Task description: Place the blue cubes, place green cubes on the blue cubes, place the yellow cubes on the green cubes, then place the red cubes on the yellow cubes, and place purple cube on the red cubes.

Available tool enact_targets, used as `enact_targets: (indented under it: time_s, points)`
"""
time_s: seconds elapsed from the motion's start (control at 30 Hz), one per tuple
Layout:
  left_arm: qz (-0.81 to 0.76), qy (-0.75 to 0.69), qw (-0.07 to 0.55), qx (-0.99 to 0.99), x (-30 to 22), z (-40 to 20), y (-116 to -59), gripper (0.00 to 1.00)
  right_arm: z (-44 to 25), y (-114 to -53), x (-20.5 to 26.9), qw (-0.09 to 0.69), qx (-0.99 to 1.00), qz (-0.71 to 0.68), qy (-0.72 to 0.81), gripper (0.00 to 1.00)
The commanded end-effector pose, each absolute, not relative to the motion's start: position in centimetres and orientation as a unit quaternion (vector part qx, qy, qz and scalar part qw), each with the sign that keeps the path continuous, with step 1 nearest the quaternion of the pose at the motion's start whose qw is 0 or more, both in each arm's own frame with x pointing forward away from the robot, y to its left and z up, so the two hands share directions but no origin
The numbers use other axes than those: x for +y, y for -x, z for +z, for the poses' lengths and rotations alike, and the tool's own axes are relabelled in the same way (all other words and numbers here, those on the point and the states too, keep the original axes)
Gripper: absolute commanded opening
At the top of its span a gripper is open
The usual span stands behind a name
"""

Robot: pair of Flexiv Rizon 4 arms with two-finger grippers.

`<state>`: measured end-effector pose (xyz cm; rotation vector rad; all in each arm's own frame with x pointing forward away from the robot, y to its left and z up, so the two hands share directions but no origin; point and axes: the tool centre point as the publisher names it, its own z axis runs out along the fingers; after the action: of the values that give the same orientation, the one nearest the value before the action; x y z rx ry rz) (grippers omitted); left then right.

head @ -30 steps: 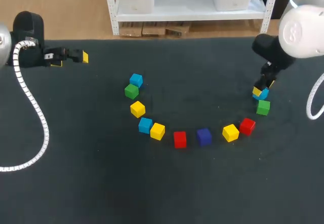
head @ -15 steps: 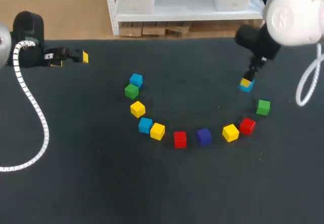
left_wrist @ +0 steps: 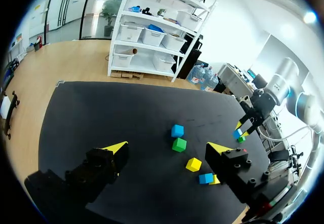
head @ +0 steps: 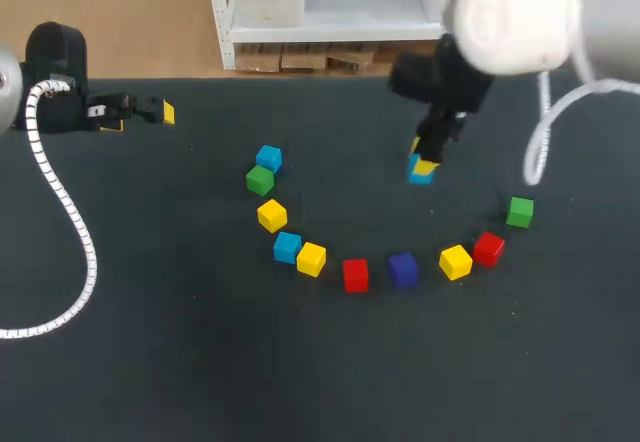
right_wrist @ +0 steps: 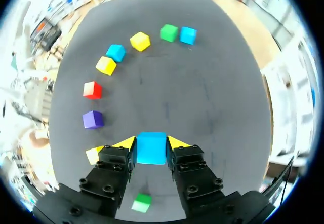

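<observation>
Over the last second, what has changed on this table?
The right gripper, shut on a blue cube, carried it away from the green cube at the right end of the row, across toward the middle of the table. The left gripper stayed open and parked at the far left, and the other cubes lay where they were.

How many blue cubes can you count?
3. Held blue cube in the right claw; far blue cube beside the left green cube; near blue cube against a yellow cube. None seems hidden.
</observation>
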<state>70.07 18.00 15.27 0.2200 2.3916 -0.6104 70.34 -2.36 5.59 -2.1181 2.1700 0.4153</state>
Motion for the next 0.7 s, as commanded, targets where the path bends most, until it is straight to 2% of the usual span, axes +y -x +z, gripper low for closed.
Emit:
enact_targets:
  time_s: [0.03,0.7]
  points:
    - [-0.239,-0.087,0.328,0.910,18.3,15.1,-70.1,1.00,4.0,-71.4,-0.2,0.013,0.687,0.135,0.714,0.00]
    - [-0.239,-0.087,0.328,0.910,18.3,15.1,-70.1,1.00,0.9,-72.1,0.7,-0.008,0.691,0.099,0.716,0.00]
